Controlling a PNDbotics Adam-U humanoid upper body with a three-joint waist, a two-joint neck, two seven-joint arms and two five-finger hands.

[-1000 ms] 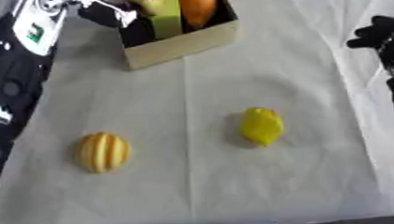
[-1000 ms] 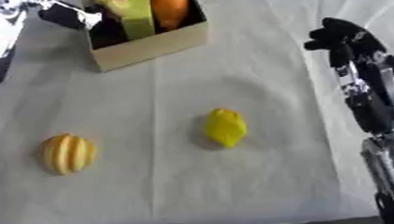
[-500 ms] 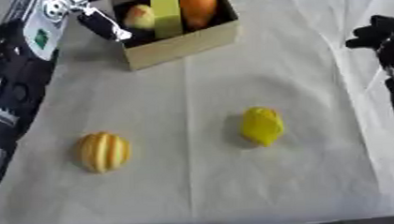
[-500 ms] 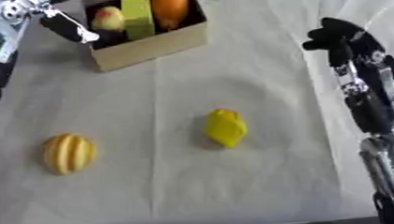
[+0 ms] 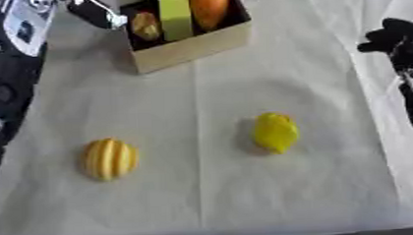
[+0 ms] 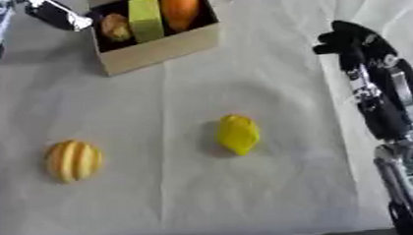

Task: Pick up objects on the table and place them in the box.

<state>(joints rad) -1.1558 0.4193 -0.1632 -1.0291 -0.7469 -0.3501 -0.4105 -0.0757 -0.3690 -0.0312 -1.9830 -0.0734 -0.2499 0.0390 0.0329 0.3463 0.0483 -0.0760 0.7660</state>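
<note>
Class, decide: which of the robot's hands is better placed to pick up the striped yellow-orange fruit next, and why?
Probably the left hand: the striped fruit lies on the table's left side beneath that arm, while the right hand sits far right, beyond the yellow fruit.

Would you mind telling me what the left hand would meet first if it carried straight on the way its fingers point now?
Probably the box: the left hand hangs by its left wall, fingers angled toward it, near the brownish fruit inside. Height above the rim is unclear.

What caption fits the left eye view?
Box holding three items; ridged yellow fruit and lemon wait on the table.
</note>
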